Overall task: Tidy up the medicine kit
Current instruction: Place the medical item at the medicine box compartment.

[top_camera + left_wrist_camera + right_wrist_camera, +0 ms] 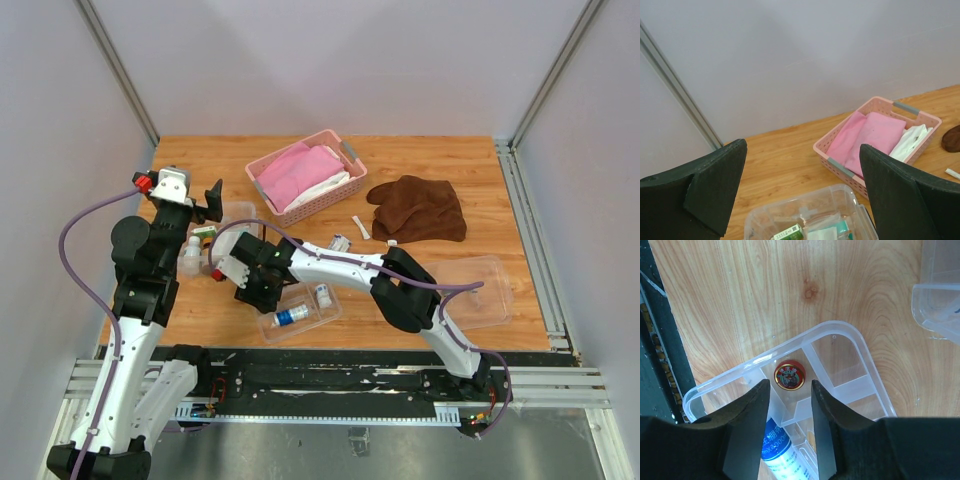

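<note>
Left end effector (802, 165): spread wide, gripping nothing, hanging above the clear plastic rectangular box with rounded corners (790, 200) at the far left of the wooden surface (480, 170). Inside that box: a small green-and-white carton (788, 233) among pale packets.

Right end effector (788, 392): partly spread, fingers (747, 425) apart, gripping nothing, poised over the divided clear tray (866, 352), which lies left of centre, close to the near edge. Below the gap between the fingers: a round red tin with a gold rim (789, 375), lying flat in one tray compartment. In a neighbouring compartment: a white bottle with a blue label (776, 442), lying on its side, partly hidden by the fingers.

Right of the tray: a clear rectangular lid (495, 300), flat on the surface. Inside the box, at its near left end: a small white bottle (190, 255). Far centre: a pink slatted basket (312, 203) holding pink cloth (300, 170). To its right: a crumpled brown cloth (418, 208).
</note>
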Controlling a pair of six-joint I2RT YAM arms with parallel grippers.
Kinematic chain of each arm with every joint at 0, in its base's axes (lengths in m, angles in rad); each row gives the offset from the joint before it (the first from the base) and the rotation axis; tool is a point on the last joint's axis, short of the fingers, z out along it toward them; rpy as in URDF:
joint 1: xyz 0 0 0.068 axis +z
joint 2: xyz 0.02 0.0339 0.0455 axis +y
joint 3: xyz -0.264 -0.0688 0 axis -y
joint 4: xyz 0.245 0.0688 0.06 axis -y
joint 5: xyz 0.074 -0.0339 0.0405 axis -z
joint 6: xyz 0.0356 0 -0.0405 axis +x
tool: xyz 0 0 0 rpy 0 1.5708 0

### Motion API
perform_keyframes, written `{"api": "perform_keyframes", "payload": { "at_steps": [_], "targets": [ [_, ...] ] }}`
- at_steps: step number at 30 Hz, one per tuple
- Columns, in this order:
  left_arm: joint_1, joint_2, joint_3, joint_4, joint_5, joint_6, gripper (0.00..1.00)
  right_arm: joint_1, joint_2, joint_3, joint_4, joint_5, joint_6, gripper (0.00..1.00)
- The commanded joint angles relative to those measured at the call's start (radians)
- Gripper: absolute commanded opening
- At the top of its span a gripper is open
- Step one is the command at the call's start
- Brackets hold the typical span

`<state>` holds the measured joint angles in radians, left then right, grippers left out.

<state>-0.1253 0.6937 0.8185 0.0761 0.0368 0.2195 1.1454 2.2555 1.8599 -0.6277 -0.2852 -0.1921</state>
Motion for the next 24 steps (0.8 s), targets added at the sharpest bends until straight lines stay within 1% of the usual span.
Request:
{"api": "perform_keyframes", "payload": {
  "at_steps": [1, 7, 15, 21, 24],
  "targets": [
    [0.01, -0.013, -0.012, 0.021, 0.012, -0.003, 0.99, 0.011, -0.025, 0.024, -0.023, 0.001, -0.015, 0.41],
    [0.01, -0.012, -0.013, 0.021, 0.01, 0.001, 0.99, 0.01, -0.056, 0.029, -0.035, -0.012, -0.017, 0.41],
    [0.01, -0.004, -0.003, 0.016, -0.001, 0.011, 0.99, -0.013, -0.178, -0.021, -0.034, -0.097, -0.035, 0.41],
    [0.01, 0.005, -0.001, 0.003, -0.001, 0.011, 0.99, -0.061, -0.319, -0.138, -0.018, -0.123, -0.081, 0.42],
    [0.011, 0.009, -0.01, -0.004, 0.03, 0.015, 0.99, -0.1, -0.388, -0.219, -0.007, -0.108, -0.111, 0.43]
  ]
}}
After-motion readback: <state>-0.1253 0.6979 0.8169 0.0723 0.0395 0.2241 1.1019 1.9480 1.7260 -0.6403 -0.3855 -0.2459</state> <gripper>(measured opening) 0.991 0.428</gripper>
